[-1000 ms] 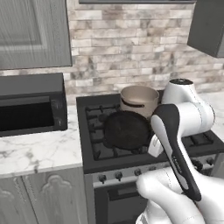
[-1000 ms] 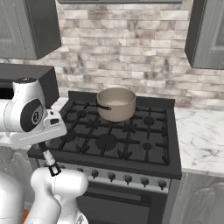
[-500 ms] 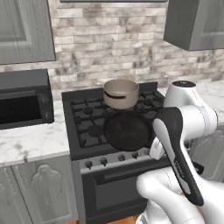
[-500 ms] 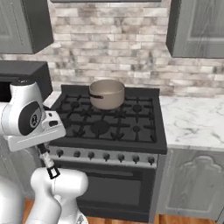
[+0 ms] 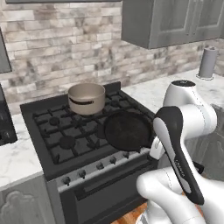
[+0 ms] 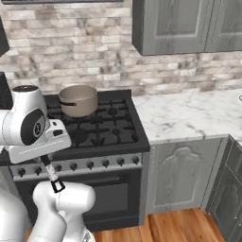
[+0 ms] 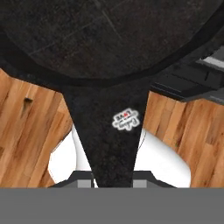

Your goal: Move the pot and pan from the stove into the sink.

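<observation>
The black pan [image 5: 127, 130] hangs at the stove's front right corner, held by its handle [image 7: 114, 131], which runs up between my fingertips. My gripper [image 7: 113, 180] is shut on that handle, and wooden floor shows below it. In the left base view my own forearm hides the gripper. The tan pot [image 5: 86, 98] [image 6: 78, 100] stands on a back burner of the black stove [image 5: 57, 135] [image 6: 106, 132]. The sink is out of view.
White marble counter [image 6: 184, 113] stretches right of the stove, with grey cabinets below and above [image 5: 175, 19]. A paper towel roll [image 5: 208, 62] stands at the far right of the counter. The microwave's edge [image 5: 5, 127] shows at the left.
The whole picture has slid left, so the base has turned to the right. The pan stays in my shut gripper, and the pot stays on its burner.
</observation>
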